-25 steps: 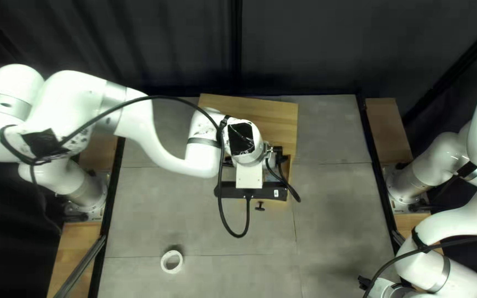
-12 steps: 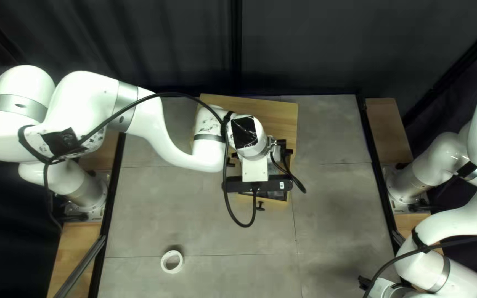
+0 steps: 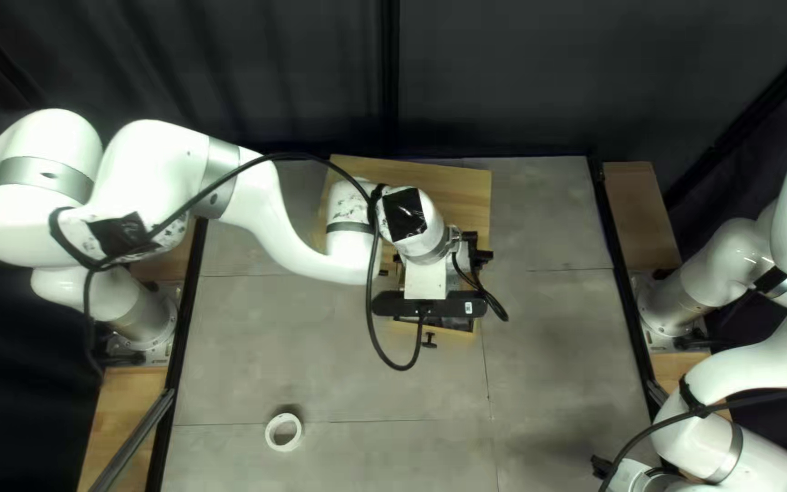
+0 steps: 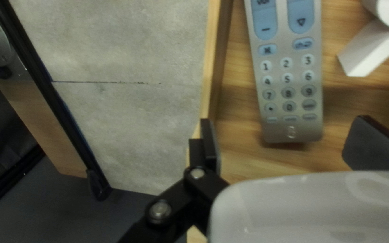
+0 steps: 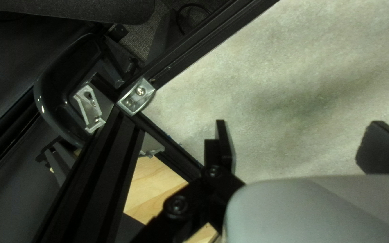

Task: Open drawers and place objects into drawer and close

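Note:
At the middle of the top left view my left gripper (image 3: 474,253), mostly hidden by its wrist, is over the wooden cabinet (image 3: 457,191) and its open drawer (image 3: 459,330). In the left wrist view my left gripper (image 4: 278,150) is open and empty. One finger is by the drawer's side wall (image 4: 215,58), the other over the inside. A grey remote (image 4: 291,96) lies in the drawer just ahead, beside a white object (image 4: 372,47). In the right wrist view my right gripper (image 5: 296,146) stands open over bare tabletop, holding nothing.
A white ring (image 3: 270,441) lies on the table's near left part. The drawer's black knob (image 3: 429,341) sticks out toward the near edge. A black frame rail (image 5: 169,146) and a metal bracket (image 5: 136,96) are beside my right gripper.
My left arm's wrist has moved rightward and slightly toward the far edge, uncovering more of the drawer's front end. The right arm and the white ring have stayed put.

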Controlling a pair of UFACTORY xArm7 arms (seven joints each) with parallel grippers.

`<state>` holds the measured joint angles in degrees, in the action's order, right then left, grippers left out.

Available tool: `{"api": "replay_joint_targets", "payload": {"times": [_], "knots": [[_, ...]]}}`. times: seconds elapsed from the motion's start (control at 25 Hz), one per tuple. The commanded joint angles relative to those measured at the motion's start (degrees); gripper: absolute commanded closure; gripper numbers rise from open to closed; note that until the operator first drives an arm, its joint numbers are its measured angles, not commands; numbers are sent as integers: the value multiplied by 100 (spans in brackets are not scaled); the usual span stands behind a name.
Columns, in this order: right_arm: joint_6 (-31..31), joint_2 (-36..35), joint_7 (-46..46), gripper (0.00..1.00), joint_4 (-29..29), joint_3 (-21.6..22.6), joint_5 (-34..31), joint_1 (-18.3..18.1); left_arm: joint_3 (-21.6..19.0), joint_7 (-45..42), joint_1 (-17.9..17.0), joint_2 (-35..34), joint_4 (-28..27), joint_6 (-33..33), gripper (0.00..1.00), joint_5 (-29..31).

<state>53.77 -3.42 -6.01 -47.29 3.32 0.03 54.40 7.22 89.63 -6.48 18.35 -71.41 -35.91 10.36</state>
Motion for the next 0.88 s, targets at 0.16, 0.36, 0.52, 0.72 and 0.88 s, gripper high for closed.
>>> {"api": "replay_joint_targets", "payload": {"times": [0.16, 0.36, 0.52, 0.72, 0.88], "knots": [[0, 0, 0, 0, 0, 0, 0, 0, 66, -164, -35, 22, 113, 116, 0, 98], [0, 0, 0, 0, 0, 0, 0, 0, 81, -235, -39, -17, 231, 296, 0, 111], [0, 0, 0, 0, 0, 0, 0, 0, 54, -153, 2, -56, 371, 514, 0, 66], [0, 0, 0, 0, 0, 0, 0, 0, 21, -2, 80, -99, 517, 721, 0, -4], [0, 0, 0, 0, 0, 0, 0, 0, -1, 77, 116, -87, 574, 853, 0, -37]]}}
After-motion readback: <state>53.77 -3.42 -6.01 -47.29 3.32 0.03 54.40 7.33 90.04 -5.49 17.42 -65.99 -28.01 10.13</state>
